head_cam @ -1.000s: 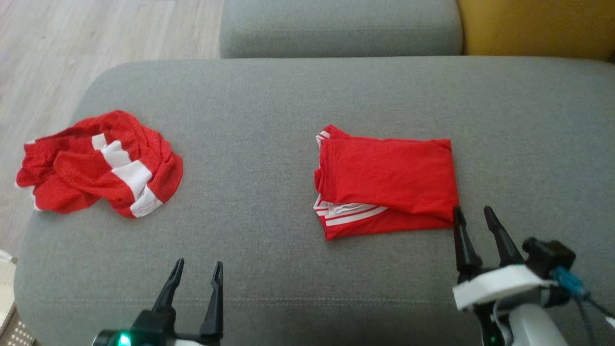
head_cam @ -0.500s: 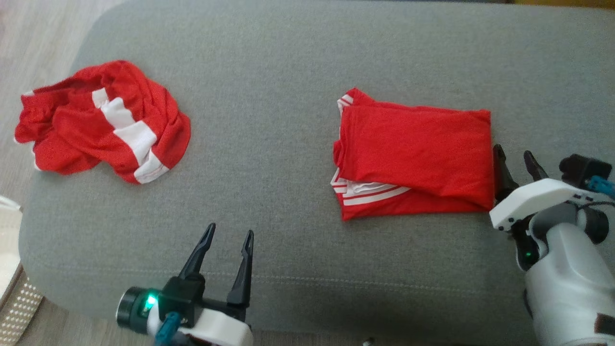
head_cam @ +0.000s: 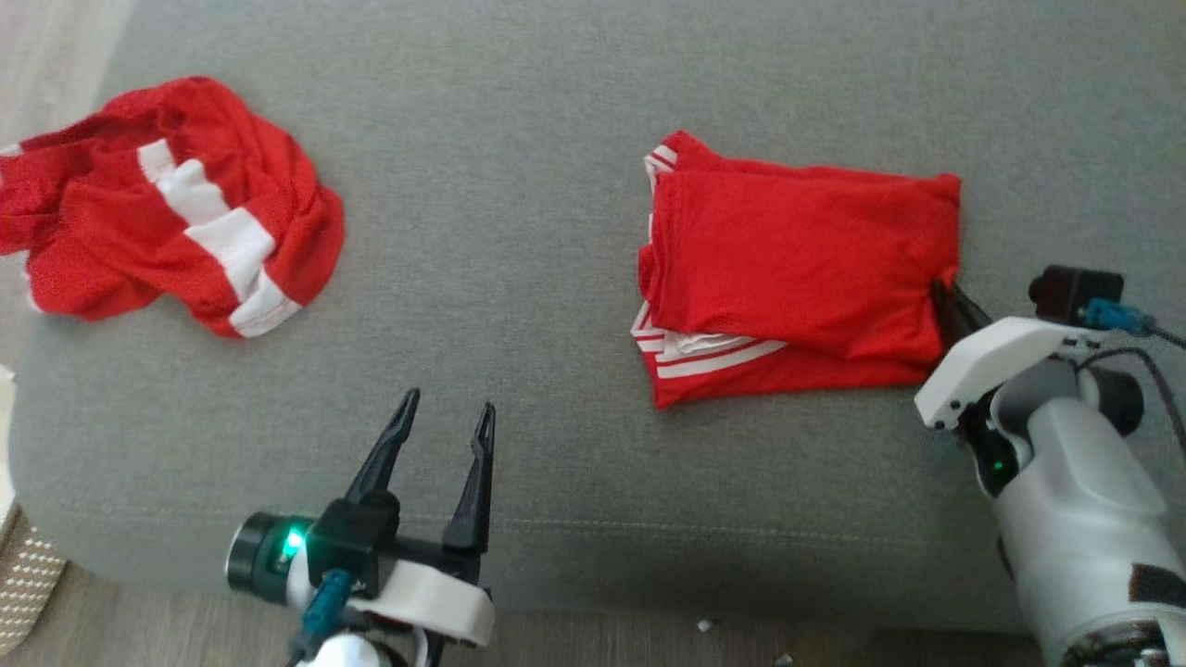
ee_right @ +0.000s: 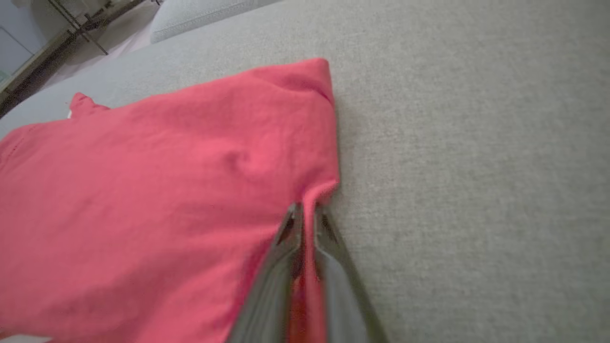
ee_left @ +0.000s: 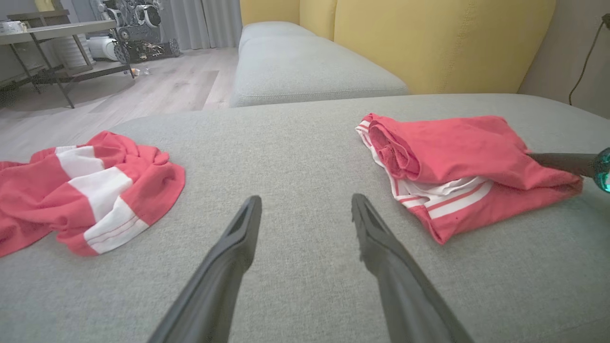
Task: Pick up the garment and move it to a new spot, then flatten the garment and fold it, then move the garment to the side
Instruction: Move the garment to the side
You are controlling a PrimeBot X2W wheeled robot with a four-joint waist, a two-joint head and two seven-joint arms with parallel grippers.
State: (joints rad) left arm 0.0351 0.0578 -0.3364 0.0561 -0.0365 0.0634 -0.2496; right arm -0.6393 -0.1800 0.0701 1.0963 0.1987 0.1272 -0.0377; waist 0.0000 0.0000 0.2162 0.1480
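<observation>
The right gripper (head_cam: 943,295) is pinching the 3 o'clock edge of the folded red garment (head_cam: 797,259), its fingers (ee_right: 274,276) drawn nearly together with a ridge of red cloth caught between them. The garment is lying flat on the grey sofa cushion (head_cam: 519,167), at about 2 o'clock from the left gripper (head_cam: 448,400) in the head view, with white stripes showing at its 7 o'clock corner. The left gripper is hovering over the cushion's front part, its fingers (ee_left: 228,267) spread wide and holding nothing. A crumpled red-and-white garment (head_cam: 167,204) is lying well apart, at about 10 o'clock from that gripper, near the cushion's left edge.
</observation>
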